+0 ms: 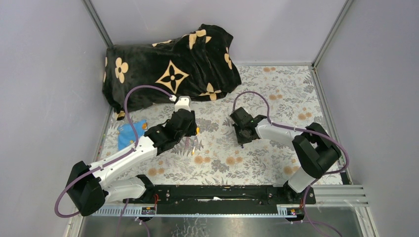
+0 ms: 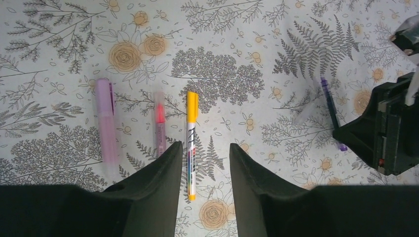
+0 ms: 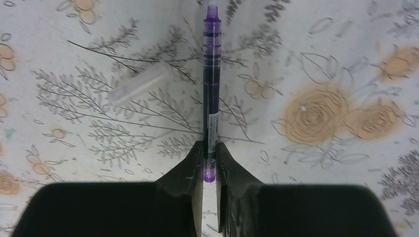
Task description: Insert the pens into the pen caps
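Overhead and wrist views of a two-tool pen-capping desk. Counted: four pens, one loose cap, two tools.

The yellow-capped pen (image 2: 191,143), white-barrelled, serves as the landmark and lies flat on the desk (image 1: 276,89). In the left wrist view its near end shows in the gap between the fingers of the left tool (image 2: 205,148), which hover part open well above the desk without touching it.

In the left wrist view, the pink pen (image 2: 159,123) lies just left of the yellow-capped pen and roughly parallel to it. It shows a red section near its far end but is too blurred for more detail. The lilac pen (image 2: 105,121) lies further left again, also parallel.

The purple pen (image 3: 212,89) lies well to the right of the yellow-capped pen. The right tool (image 3: 209,148) has its fingers pressed together on this pen's near end, pinching it. The clear cap (image 3: 141,85) lies loose between the yellow-capped pen and the purple pen, close beside the latter.

The desk is covered with a pale cloth printed with grey ferns and orange flowers. A black blanket (image 1: 173,69) with tan flower motifs is heaped beyond the yellow-capped pen at the far edge, and a blue cloth (image 1: 127,134) lies left of it. Plain grey-lilac walls (image 1: 44,74) enclose the desk on three sides.
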Tool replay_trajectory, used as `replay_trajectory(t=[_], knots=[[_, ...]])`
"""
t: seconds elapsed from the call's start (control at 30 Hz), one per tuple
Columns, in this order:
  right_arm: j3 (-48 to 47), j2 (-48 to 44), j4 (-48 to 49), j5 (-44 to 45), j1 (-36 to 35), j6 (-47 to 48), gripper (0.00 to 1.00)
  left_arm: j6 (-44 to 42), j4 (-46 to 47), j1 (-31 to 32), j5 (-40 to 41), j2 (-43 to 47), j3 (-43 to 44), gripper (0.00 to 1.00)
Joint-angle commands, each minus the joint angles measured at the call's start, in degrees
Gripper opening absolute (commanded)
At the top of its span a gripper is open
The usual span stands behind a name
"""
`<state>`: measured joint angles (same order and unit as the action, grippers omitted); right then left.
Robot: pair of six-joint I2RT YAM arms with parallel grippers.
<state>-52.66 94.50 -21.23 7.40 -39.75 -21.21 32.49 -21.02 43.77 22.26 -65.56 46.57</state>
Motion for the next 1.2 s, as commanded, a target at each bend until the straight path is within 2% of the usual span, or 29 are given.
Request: replay_trajectory(t=[0.0,0.17,0.27,0.33,0.53,0.7,0.93,1.17], knots=[[2.2,-6.8,0.3,6.4,-0.2,-0.5,0.0,0.7,3.1,-0.1,-1.7,1.2,-1.1,0.47],[5.9,-17.1,4.9,5.5,-0.2,-2.8,0.0,1.1,6.0,0.0,-4.9,2.6,-0.5,0.53],[9.3,-24.1,11.6,0.3,-0.2,-3.4,0.0,0.7,7.8,0.0,-6.8,3.8,0.1,0.55],[11.0,-27.5,16.5,-4.6,-0.2,-3.8,0.0,-0.6,10.7,0.0,-9.5,5.1,-0.3,0.61],[12.9,-33.8,29.1,-16.2,-0.2,-8.1,0.0,-2.2,22.2,-0.1,-20.0,9.8,-2.7,0.69],[13.4,-35.5,39.6,-22.2,-0.2,-13.9,0.0,-1.3,27.4,0.0,-25.8,9.5,-2.3,0.7],[13.0,-34.2,48.1,-30.7,-0.3,-19.9,0.0,0.6,30.9,0.0,-27.9,7.5,-1.2,0.7],[12.1,-33.6,48.3,-32.3,-0.3,-20.0,0.0,1.6,32.4,0.0,-29.3,6.8,-1.6,0.69]])
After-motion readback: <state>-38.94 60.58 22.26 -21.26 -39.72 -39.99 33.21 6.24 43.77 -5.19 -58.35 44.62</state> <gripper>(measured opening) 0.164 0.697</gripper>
